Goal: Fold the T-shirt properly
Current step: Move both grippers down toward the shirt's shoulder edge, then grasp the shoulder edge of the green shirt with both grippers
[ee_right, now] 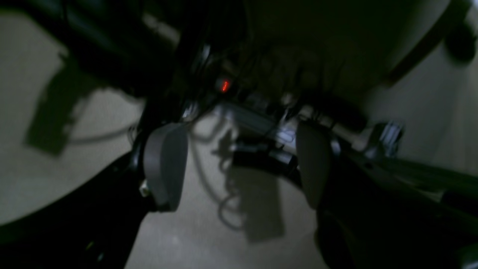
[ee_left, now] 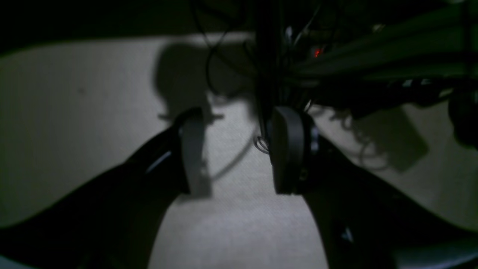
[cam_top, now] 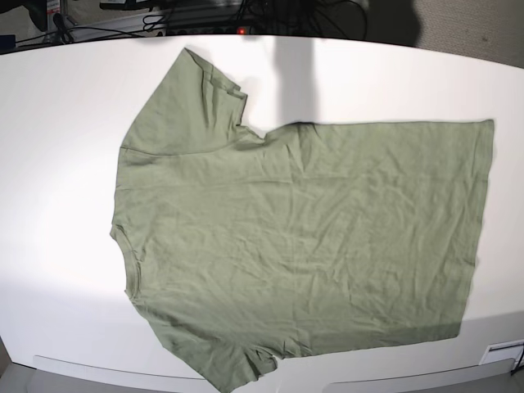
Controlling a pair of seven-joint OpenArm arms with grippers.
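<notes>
A white tabletop [cam_top: 57,164] is seen from the base view, with the green T-shirt [cam_top: 303,237] spread flat across the middle of the frame, sleeves toward the left. The right claw [ee_right: 239,168] is held wide apart, empty, above a pale surface. The left claw [ee_left: 239,149] is likewise parted, gripping nothing.

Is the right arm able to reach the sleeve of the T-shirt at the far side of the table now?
Probably yes. The T-shirt lies flat, nothing on the upper sleeve. The right hand stands open and empty above the floor, off the table.
</notes>
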